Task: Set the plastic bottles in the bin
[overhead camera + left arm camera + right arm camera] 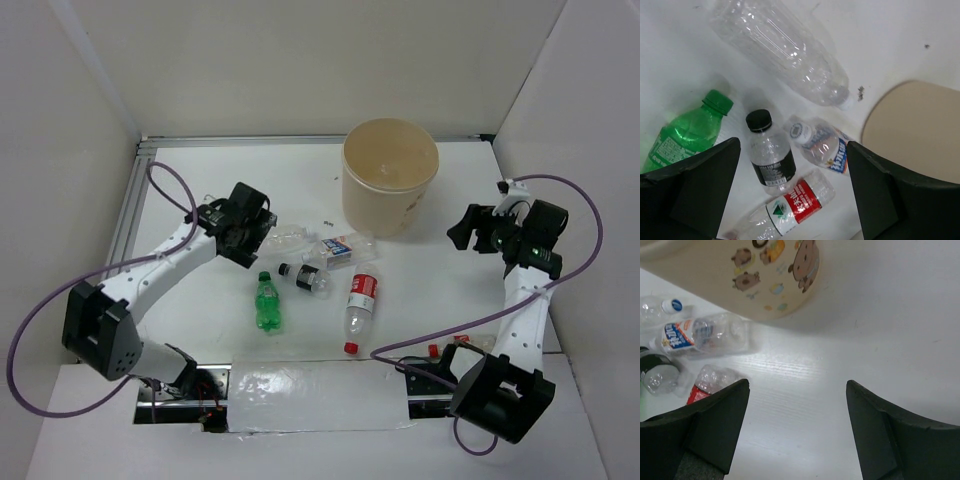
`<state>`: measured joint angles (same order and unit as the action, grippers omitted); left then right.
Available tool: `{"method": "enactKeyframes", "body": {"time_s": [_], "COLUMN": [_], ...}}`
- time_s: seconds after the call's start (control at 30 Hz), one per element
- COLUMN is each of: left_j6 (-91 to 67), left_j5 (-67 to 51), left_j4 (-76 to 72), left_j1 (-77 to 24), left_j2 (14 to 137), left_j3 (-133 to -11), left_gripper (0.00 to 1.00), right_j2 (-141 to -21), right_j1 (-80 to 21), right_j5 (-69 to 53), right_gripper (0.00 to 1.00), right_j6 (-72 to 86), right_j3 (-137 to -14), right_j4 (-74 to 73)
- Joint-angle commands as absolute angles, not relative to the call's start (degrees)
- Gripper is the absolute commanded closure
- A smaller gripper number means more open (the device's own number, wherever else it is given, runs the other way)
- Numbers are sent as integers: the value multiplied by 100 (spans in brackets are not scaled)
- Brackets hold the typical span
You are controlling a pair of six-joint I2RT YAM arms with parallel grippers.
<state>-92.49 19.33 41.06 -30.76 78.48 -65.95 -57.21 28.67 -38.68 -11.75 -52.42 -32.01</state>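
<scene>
Green bottle (267, 303), red-labelled bottle (360, 298) and black-capped bottle (306, 277) are lying flat near the beige cartoon-printed bin (385, 212). Left gripper (792, 150) and right gripper (797, 385) are hovering with fingers spread wide, empty.

White table (450, 290), pale walls (300, 60)

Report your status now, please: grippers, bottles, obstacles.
Left gripper, right gripper open, empty. Plastic bottles lying on table beside bin. Nothing in the way.
</scene>
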Motion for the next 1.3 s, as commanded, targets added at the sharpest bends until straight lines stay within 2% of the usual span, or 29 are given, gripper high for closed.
{"method": "enactKeyframes", "body": {"time_s": [0.0,0.07,0.3,0.63,0.9,0.97,1.0,1.03,1.1,1.13,1.27], "left_j6": [-9544,-9641,-9940,-10520,-10459,-10337,-10266,-10196,-9915,-9636,-8932], "left_j5": [1452,1101,1222,976,756,756,756,756,756,756,756], "left_j4": [4447,4447,3938,3077,3199,3199,3138,3138,3068,2963,2603], "left_j1": [-2778,-2637,-2452,-2075,-1873,-1820,-1819,-1758,-1758,-1758,-1758], "left_j2": [8313,8725,9403,9703,10502,10608,10678,10679,10583,10504,9872], "left_j3": [-6881,-6882,-7074,-6531,-6846,-6908,-6908,-6960,-6961,-6961,-6908], "left_gripper": [0,0,0,0,0,4,7,19,36,50,71], "right_j2": [-5607,-5607,-5660,-5818,-5871,-5923,-5924,-5924,-5924,-5924,-5924], "right_j1": [2883,2883,2883,2883,2883,2883,2883,2883,2883,2883,2883], "right_j5": [-4078,-4078,-4254,-4307,-4359,-4359,-4359,-4359,-4420,-4421,-4596], "right_gripper": [16,16,16,16,13,13,13,13,13,13,19], "right_j6": [-1450,-1521,-1846,-1960,-2065,-2065,-2065,-2065,-2118,-2170,-2364], "right_j3": [-5037,-4975,-4975,-4869,-4869,-4869,-4869,-4869,-4869,-4869,-4869], "right_j4": [-3384,-3384,-3516,-3516,-3568,-3568,-3568,-3568,-3629,-3630,-3761]}}
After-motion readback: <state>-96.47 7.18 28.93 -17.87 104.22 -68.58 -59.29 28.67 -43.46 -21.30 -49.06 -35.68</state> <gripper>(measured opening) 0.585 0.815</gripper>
